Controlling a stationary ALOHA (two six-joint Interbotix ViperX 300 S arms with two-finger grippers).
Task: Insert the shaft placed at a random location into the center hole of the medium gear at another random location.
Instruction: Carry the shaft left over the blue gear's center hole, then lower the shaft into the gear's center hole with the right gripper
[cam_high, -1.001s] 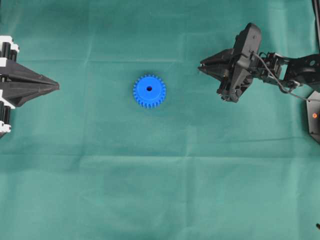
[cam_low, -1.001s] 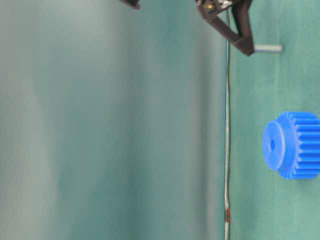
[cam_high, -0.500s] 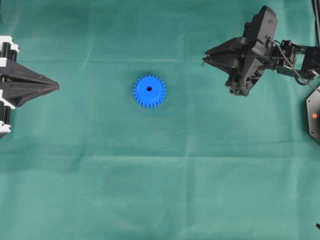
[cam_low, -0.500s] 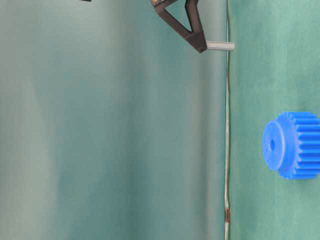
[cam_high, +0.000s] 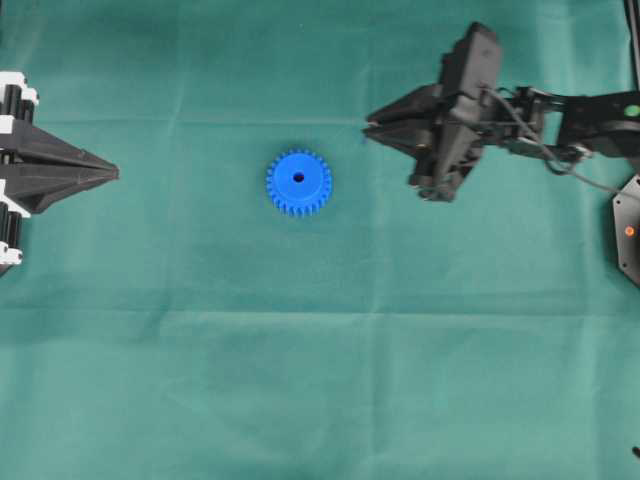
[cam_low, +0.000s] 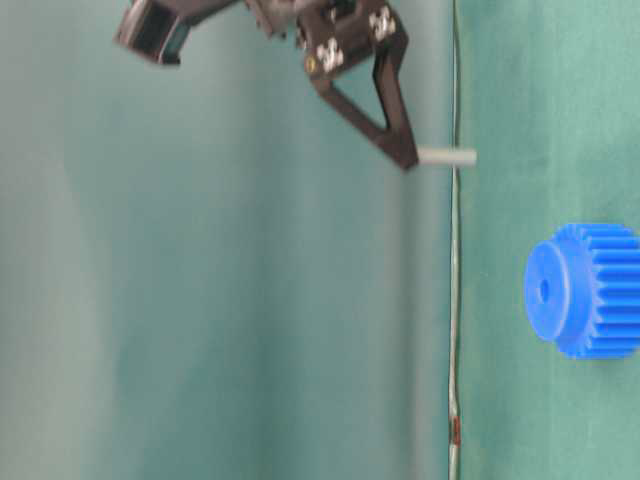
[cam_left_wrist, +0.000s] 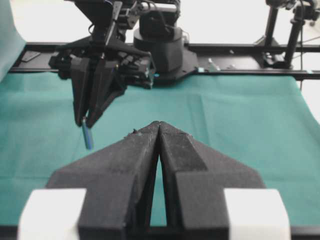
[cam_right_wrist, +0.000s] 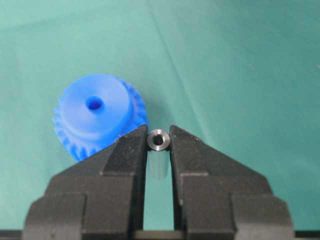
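Note:
The medium gear (cam_high: 299, 182) is bright blue and lies flat on the green cloth, its dark center hole (cam_high: 298, 178) facing up. It shows too in the right wrist view, gear (cam_right_wrist: 97, 115) and hole (cam_right_wrist: 94, 104), just beyond the fingertips. My right gripper (cam_high: 368, 125) hovers to the gear's right, shut on the shaft (cam_right_wrist: 158, 140), a small silvery pin seen end-on. From table level the shaft (cam_low: 446, 156) pokes out of the fingertips, pointing down at the cloth. My left gripper (cam_high: 114, 174) rests shut at the left edge, holding nothing.
The right arm (cam_high: 560, 125) stretches in from the right edge. A black mount with an orange dot (cam_high: 628, 232) sits at the right border. In the left wrist view the right arm's base (cam_left_wrist: 162, 42) stands behind the cloth.
My right gripper, still holding the shaft, has swung left toward the gear over the last half second, after first lifting up off the cloth. The gear and left gripper have not moved.

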